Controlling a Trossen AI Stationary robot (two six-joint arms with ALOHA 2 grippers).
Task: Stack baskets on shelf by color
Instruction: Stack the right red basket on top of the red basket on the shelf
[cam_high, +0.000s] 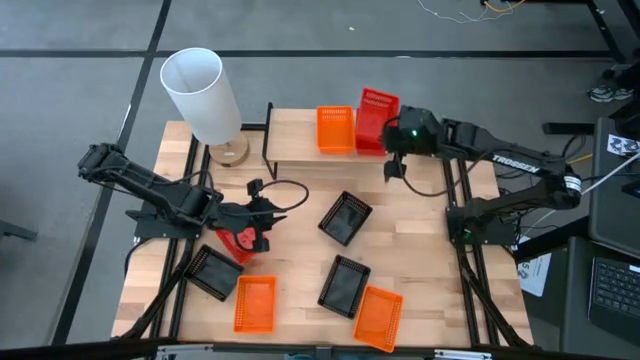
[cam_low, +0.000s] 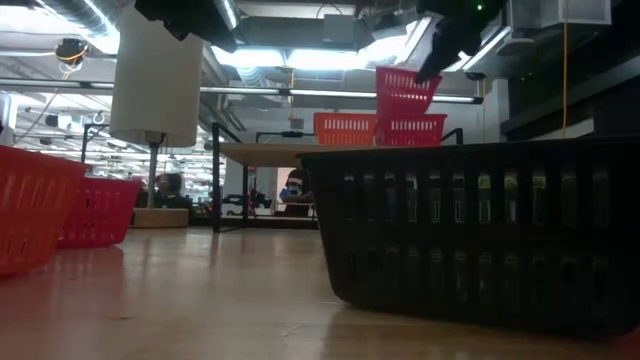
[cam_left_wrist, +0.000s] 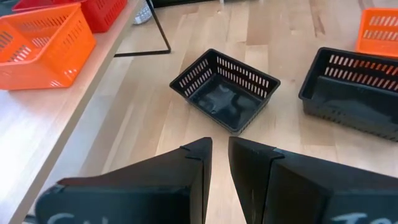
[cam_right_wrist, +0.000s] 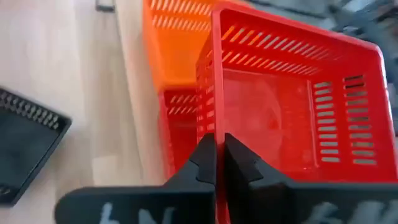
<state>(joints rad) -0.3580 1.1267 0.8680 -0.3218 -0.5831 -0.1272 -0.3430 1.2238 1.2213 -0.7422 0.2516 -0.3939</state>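
The shelf (cam_high: 300, 150) stands at the table's far side with an orange basket (cam_high: 336, 130) and a red basket (cam_low: 411, 129) on its top. My right gripper (cam_high: 392, 158) is at the shelf's right end, shut on a second red basket (cam_low: 404, 90) that is tilted over the first. My left gripper (cam_high: 268, 210) hovers over the table's left half, fingers (cam_left_wrist: 200, 163) nearly together, touching nothing. A third red basket (cam_high: 237, 243) lies under that arm. Three black baskets (cam_high: 345, 217) (cam_high: 345, 285) (cam_high: 212, 272) and two orange ones (cam_high: 255, 303) (cam_high: 378, 317) rest flat on the table. My right gripper pinches a side wall of the red basket at its rim (cam_right_wrist: 210, 121), one finger inside the basket and one outside. The fingers come from the table's right side, along that wall. The basket is tilted, its low end at the rim of the red basket beneath it (cam_right_wrist: 180, 124).
A white cylinder lamp on a wooden base (cam_high: 203, 95) stands at the shelf's left end. The shelf's black legs (cam_high: 268, 135) rise from the tabletop. Bare wood shows between the black baskets and the shelf. Black frame rails (cam_high: 465, 250) run along the table's sides.
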